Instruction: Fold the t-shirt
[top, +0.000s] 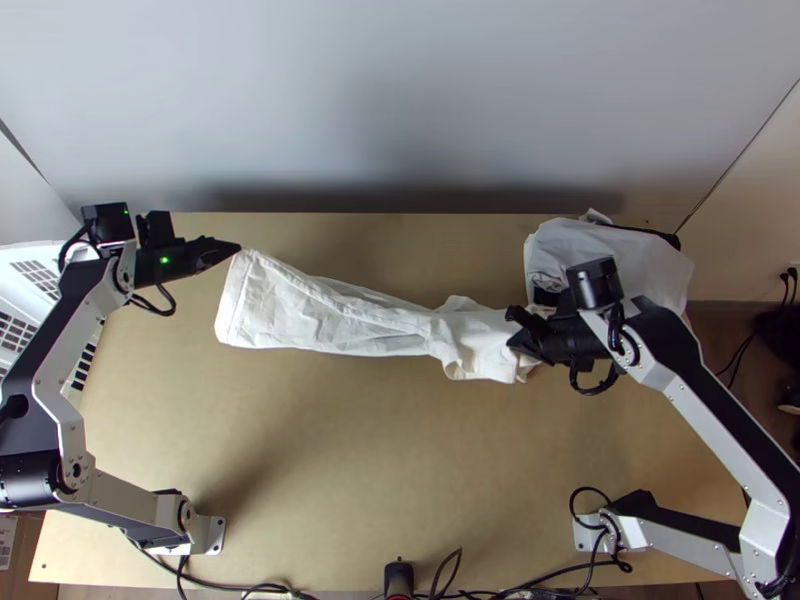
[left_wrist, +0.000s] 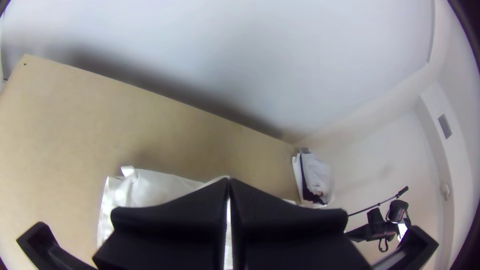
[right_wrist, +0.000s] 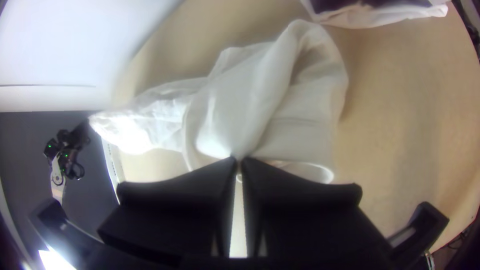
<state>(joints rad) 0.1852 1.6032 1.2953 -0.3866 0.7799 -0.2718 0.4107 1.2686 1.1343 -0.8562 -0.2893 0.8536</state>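
In the top view a white t-shirt (top: 350, 318) hangs as a long narrow strip between the two grippers, above the table's upper middle, wrinkled and bunched at its right end. My left gripper (top: 238, 247) is shut on the shirt's upper left corner. At the bunched end, my right gripper (top: 515, 330) is shut on the cloth. In the left wrist view the left gripper (left_wrist: 229, 182) has its tips together over the white cloth (left_wrist: 155, 187). The right wrist view has the right gripper (right_wrist: 239, 160) pinching a fold of the shirt (right_wrist: 260, 100), with loose layers hanging around it.
A pile of white and dark cloth (top: 610, 255) sits at the table's upper right corner, close behind the right gripper. A white slotted object (top: 40, 290) stands at the left edge. Cables (top: 450, 590) run along the near edge of the table (top: 380, 450).
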